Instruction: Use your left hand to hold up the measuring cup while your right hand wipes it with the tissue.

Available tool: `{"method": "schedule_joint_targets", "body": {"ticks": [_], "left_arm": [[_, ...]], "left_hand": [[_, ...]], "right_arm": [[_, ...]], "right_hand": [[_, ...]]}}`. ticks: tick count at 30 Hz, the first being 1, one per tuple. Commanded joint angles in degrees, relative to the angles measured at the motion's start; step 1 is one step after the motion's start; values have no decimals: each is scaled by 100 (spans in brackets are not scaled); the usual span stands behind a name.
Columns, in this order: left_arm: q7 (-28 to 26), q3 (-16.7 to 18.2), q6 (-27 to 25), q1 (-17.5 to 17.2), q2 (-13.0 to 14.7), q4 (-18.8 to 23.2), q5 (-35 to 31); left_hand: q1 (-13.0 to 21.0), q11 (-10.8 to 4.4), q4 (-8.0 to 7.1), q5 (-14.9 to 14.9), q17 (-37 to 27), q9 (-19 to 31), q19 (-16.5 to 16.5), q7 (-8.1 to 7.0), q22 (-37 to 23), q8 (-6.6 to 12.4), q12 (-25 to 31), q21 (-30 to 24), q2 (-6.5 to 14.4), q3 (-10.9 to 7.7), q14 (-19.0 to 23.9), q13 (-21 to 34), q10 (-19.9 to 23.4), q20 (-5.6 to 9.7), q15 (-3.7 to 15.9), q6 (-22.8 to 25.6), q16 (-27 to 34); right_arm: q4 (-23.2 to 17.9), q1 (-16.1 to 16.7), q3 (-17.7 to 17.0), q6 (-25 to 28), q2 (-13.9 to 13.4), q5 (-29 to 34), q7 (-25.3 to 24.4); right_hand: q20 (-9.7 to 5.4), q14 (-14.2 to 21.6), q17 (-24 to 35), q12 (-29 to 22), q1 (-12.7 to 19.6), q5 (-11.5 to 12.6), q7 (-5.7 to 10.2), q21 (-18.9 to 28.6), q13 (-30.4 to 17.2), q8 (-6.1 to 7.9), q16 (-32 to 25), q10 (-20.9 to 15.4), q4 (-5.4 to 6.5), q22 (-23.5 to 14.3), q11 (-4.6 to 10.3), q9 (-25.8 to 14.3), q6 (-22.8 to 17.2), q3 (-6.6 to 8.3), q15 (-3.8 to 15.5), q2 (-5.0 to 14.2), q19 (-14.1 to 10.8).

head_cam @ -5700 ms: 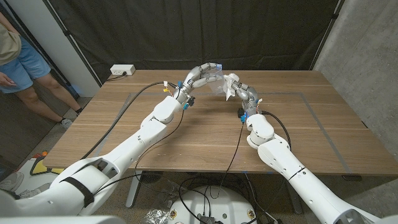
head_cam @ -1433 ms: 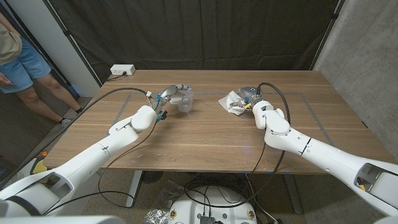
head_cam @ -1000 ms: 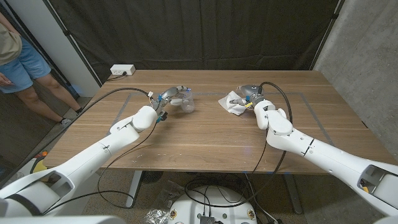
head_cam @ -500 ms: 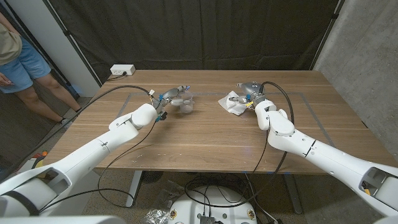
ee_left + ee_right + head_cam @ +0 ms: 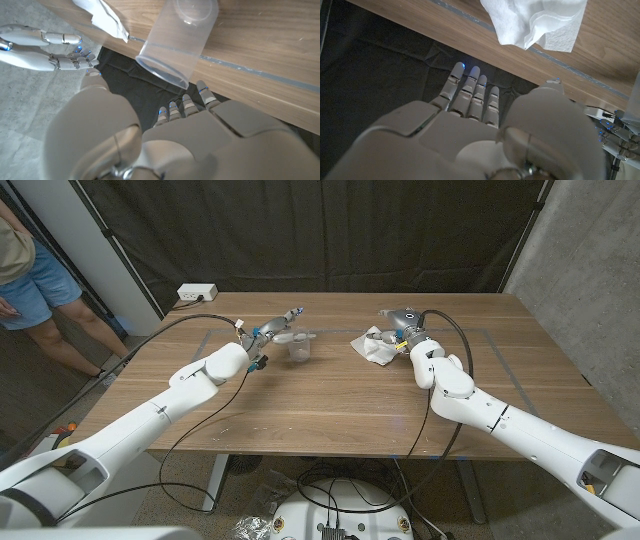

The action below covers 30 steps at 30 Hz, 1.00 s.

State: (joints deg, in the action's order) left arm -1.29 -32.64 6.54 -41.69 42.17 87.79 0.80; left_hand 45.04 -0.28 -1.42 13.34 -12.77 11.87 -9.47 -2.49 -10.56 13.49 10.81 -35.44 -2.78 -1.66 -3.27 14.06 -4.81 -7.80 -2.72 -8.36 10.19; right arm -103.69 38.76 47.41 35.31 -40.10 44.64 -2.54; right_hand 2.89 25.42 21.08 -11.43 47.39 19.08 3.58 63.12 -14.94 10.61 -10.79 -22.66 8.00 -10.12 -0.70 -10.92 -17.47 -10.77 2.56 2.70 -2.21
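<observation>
clear measuring cup [image 5: 298, 347] stands free beside empty, spread left hand [image 5: 275, 328]; right hand [image 5: 400, 321] likewise empty by tissue [image 5: 373, 346].

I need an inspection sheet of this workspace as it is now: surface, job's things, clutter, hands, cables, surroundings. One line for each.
Surface: wooden table with thin tape lines marking a rectangle.
Job's things: clear measuring cup stands upright on the table, free of both hands; crumpled white tissue lies on the table.
Clutter: nothing seen.
Hands: left hand open, beside the cup; right hand open, next to the tissue.
Cables: black cables run along both arms and across the table's left part.
Surroundings: black curtain behind; white power strip at the table's far left corner; a person stands at the left edge.
</observation>
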Motion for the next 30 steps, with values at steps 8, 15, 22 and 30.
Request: {"method": "schedule_joint_targets", "body": {"ticks": [8, 15, 22, 30], "left_arm": [[-462, 511, 860, -391, -68, 18, 466], [-371, 627, 1419, -348, -190, -267, 692], [-92, 690, 2039, -187, -291, -734, 914], [503, 700, 2693, 40, -313, -1388, 1231]], "left_hand": [[-165, 14, -115, 92, 18, 6, -157, -67, -20, -110, 14, 99, 0, 105, -228, -33, -231, 108, 90, -210, 38], [-225, 3, -164, 116, 28, 1, -173, -68, -22, -157, 36, 126, 59, 121, -304, -50, -249, 206, 126, -305, 43], [-253, -29, -194, 137, 43, -6, -227, -74, -23, -196, 39, 169, 116, 127, -404, -67, -309, 281, 176, -399, 35], [-265, -41, -210, 155, 60, -12, -340, -98, -26, -211, 32, 230, 152, 136, -491, -80, -396, 312, 193, -443, 31]], "right_arm": [[-57, 274, -519, -387, 114, -630, -778], [-61, 513, -900, -655, 274, -1232, -1359], [46, 734, -1243, -1249, 361, -1882, -1938], [-433, 1005, -1146, -394, 524, -1462, -2499]], "right_hand": [[120, -496, -40, 18, -515, -11, -35, -216, 105, -6, 23, 359, 128, -11, -108, -23, 258, -55, -121, 384, 243], [-39, -1016, -155, 39, -404, -98, -79, -437, 192, 3, 70, 666, -17, 11, -152, -18, 389, 94, -207, 606, 469], [-239, -1479, -311, 63, -348, -234, -168, -677, 272, -15, 74, 1000, -87, 23, -198, -18, 619, 244, -250, 712, 691], [-293, -2009, -476, 27, -437, -384, -188, -1005, 336, 14, 82, 1219, -66, 27, -217, -20, 740, 393, -342, 770, 1158]]}}
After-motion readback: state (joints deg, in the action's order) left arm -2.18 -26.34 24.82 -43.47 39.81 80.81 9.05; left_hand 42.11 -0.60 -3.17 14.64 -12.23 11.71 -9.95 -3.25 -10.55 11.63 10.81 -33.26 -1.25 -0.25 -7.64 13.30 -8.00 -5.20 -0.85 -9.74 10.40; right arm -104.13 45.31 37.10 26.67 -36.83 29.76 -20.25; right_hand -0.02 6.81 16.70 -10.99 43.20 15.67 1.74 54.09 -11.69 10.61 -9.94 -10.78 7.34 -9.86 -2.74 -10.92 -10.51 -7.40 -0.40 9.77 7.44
